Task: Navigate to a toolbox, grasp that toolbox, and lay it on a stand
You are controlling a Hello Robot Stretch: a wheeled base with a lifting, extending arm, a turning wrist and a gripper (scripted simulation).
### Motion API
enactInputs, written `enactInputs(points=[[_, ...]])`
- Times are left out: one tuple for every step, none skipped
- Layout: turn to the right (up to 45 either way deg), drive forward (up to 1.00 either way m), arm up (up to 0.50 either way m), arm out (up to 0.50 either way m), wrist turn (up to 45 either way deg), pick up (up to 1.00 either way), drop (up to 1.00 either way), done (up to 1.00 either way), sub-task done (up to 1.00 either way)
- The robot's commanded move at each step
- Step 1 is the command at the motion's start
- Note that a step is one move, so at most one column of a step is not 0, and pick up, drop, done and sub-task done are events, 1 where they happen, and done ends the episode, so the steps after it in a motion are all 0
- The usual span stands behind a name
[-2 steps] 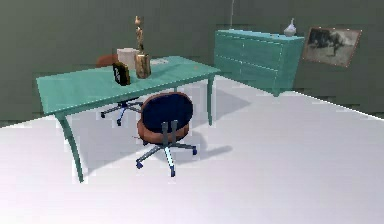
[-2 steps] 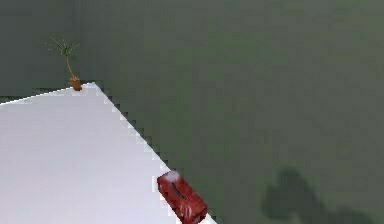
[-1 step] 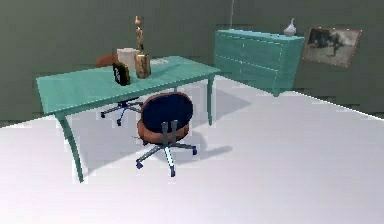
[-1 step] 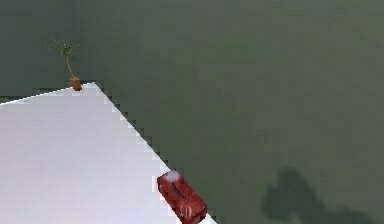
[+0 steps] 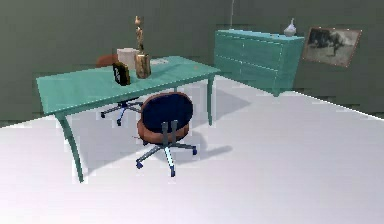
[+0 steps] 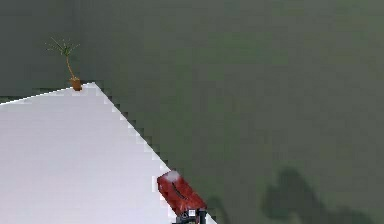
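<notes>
A red oblong box (image 6: 180, 195) with dark fittings, which may be the toolbox, is held in the gripper above the pale floor at the arm side view's bottom middle. In the forward view a teal desk (image 5: 100, 88) stands at the left and a teal dresser (image 5: 258, 55) at the back right.
A blue and rust office chair (image 5: 165, 120) stands in front of the desk, with a second chair (image 5: 115, 62) behind it. On the desk are a dark box (image 5: 121, 74), a white box (image 5: 128, 58) and a statuette (image 5: 140, 35). A vase (image 5: 290, 27) tops the dresser beside a wall picture (image 5: 333, 43). A potted plant (image 6: 70, 65) stands in the far corner.
</notes>
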Motion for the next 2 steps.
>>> enactInputs(points=[[0.0,0.00,0.00,0.00,45.0,0.00,0.00,0.00,0.00],[0.0,0.00,0.00,0.00,45.0,0.00,0.00,0.00,0.00]])
